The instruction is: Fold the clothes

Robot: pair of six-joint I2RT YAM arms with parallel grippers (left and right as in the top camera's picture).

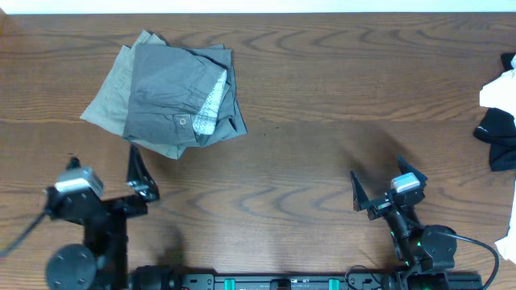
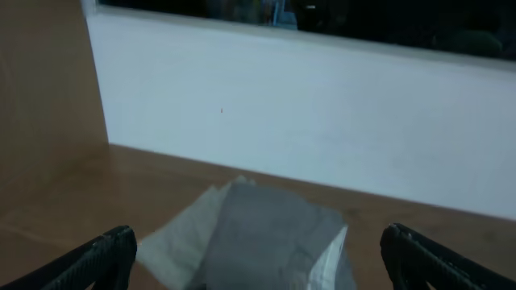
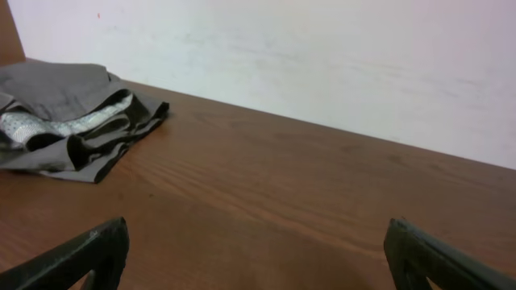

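The clothes (image 1: 173,93), a folded grey pair of shorts lying on a khaki garment, rest near the far left corner of the brown wooden surface (image 1: 322,97). A white wall (image 3: 322,56) stands behind it. Both arms sit low at the near edge. The left gripper (image 2: 258,242) and right gripper (image 1: 376,171) are spread wide, holding nothing.

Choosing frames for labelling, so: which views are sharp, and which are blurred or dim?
Overhead: evenly lit, grey shorts and table grain crisp. Left wrist: soft and dim, the shorts' fabric detail smeared. Right wrist: sharper, wood grain clear, but its near fingertips blurred.
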